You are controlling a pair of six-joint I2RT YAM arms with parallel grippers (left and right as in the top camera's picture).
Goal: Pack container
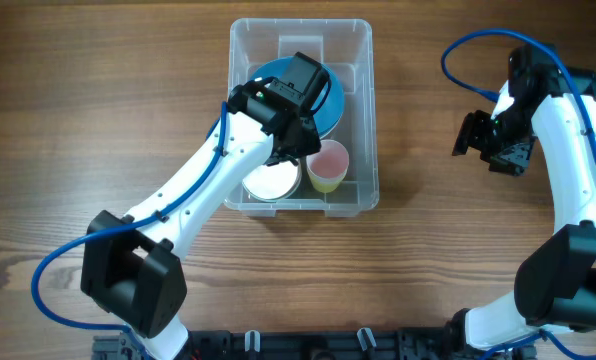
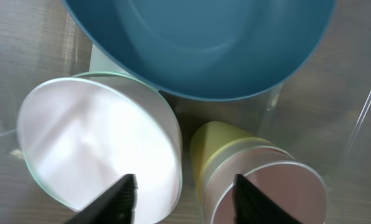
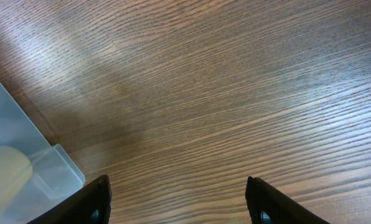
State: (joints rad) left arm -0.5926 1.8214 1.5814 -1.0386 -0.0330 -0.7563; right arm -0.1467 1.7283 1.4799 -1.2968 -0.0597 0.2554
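Observation:
The clear plastic container (image 1: 362,120) stands at the table's middle back. Inside it lie a blue bowl (image 1: 330,100), a white bowl (image 1: 271,181) at the front left and a yellow cup with a pink inside (image 1: 328,164) at the front right. My left gripper (image 1: 298,145) hovers inside the container, open and empty. In the left wrist view its fingers (image 2: 184,198) straddle the gap between the white bowl (image 2: 92,149) and the cup (image 2: 260,180), below the blue bowl (image 2: 198,43). My right gripper (image 1: 488,140) is open and empty above bare table, right of the container (image 3: 23,168).
The wooden table (image 1: 458,240) surrounds the container. The right arm (image 1: 578,150) curves along the right edge with a blue cable. The left arm (image 1: 198,200) reaches in from the front left.

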